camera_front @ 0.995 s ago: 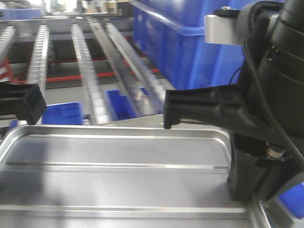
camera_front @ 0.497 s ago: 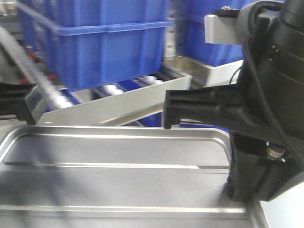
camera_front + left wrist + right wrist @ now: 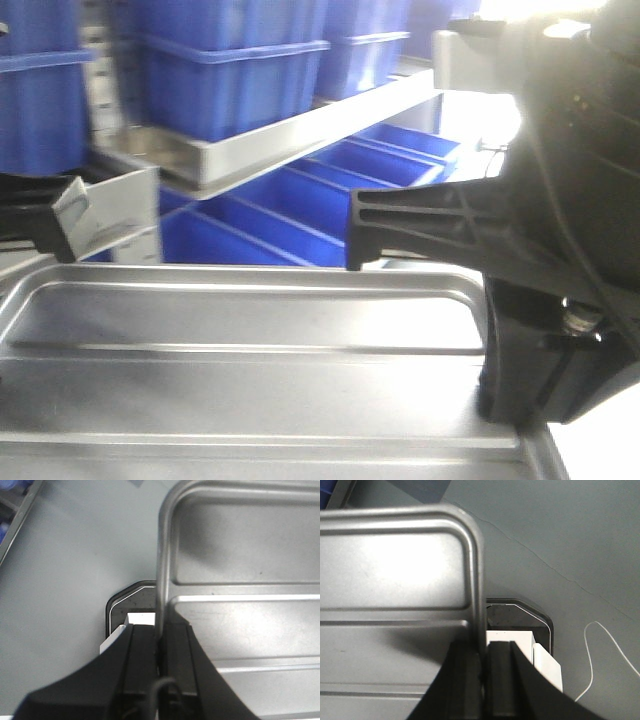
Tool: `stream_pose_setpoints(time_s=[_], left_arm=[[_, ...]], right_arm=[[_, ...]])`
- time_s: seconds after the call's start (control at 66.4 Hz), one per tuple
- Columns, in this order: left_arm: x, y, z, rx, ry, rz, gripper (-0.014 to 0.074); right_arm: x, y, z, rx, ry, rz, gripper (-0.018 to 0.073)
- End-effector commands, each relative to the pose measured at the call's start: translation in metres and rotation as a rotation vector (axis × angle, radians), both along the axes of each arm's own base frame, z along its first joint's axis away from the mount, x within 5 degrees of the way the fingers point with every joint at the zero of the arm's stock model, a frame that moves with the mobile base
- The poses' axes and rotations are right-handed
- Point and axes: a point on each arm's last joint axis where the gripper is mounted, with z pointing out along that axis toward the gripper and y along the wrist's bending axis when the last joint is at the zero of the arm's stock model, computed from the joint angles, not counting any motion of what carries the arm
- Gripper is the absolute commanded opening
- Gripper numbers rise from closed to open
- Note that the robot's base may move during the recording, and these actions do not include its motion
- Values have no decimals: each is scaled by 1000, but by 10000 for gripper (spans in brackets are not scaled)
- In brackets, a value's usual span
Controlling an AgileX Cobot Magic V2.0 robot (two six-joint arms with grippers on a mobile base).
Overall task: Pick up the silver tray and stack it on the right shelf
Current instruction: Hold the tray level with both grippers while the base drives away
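The silver tray (image 3: 250, 380), shiny with a raised rim and two lengthwise ridges, fills the lower front view, held level between my arms. My left gripper (image 3: 160, 627) is shut on the tray's (image 3: 240, 630) left rim. My right gripper (image 3: 482, 645) is shut on the tray's (image 3: 395, 580) right rim. The black right arm (image 3: 560, 250) stands at the tray's right end. Ahead and above the tray runs a broad sloped steel shelf bar (image 3: 290, 135). No rollers show, so I cannot tell whether it belongs to the right shelf.
Large blue crates (image 3: 230, 80) stand on the steel shelf. Open blue bins (image 3: 300, 210) sit below it. A steel end piece (image 3: 105, 210) is at left. Below the tray, the wrist views show grey floor (image 3: 60, 570) and a thin white cable (image 3: 590, 650).
The view has swung right: roller lanes left the frame, and the blue crates and steel bar slid leftward into view. The tray stays gripped at both ends, unchanged.
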Motion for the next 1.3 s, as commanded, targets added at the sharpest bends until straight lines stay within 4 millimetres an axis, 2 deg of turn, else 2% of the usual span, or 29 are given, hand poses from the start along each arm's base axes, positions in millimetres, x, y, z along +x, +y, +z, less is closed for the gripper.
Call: stream_pose_setpoints(time_s=[0.0, 1.281], left_arm=[[-1, 0, 11, -18, -30, -11, -101], [-3, 4, 10, 24, -1, -3, -101]], right_arm=[[2, -3, 13, 9, -52, 11, 77], [1, -3, 13, 5, -50, 10, 77]])
